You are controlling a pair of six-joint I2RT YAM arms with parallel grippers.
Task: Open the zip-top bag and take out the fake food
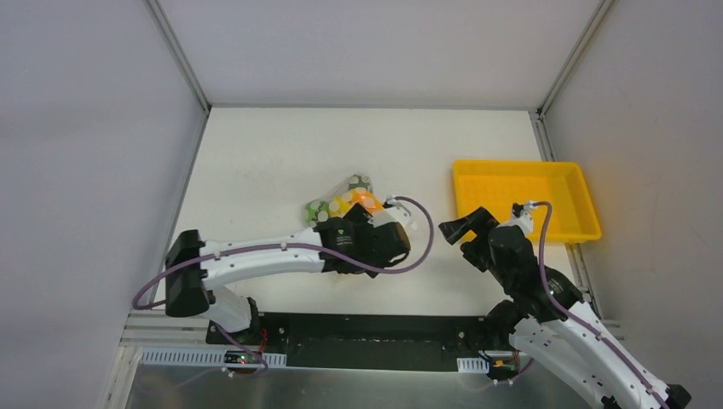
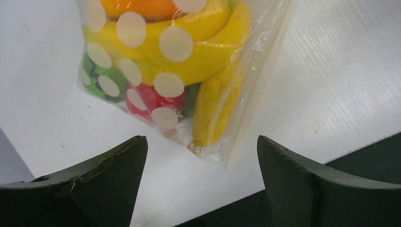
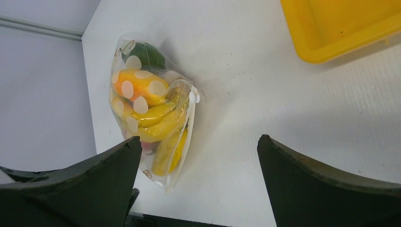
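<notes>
The zip-top bag (image 1: 339, 202), clear with white dots, lies on the white table just beyond my left gripper (image 1: 362, 218). It holds the fake food: a yellow banana (image 2: 198, 52), a red apple (image 2: 151, 100), and green and orange pieces. In the left wrist view my left gripper (image 2: 199, 140) is open and empty, with the bag's near end (image 2: 208, 142) just ahead of the fingertips. My right gripper (image 1: 465, 224) is open and empty, right of the bag. In the right wrist view it (image 3: 198, 138) looks toward the bag (image 3: 151, 109) at the left. I cannot tell where the zip is.
A rigid yellow tray (image 1: 522, 204) stands at the right of the table, beyond my right gripper; its corner shows in the right wrist view (image 3: 326, 45). Grey walls enclose the table on the left, back and right. The black front edge (image 2: 364, 151) lies on my side of the bag.
</notes>
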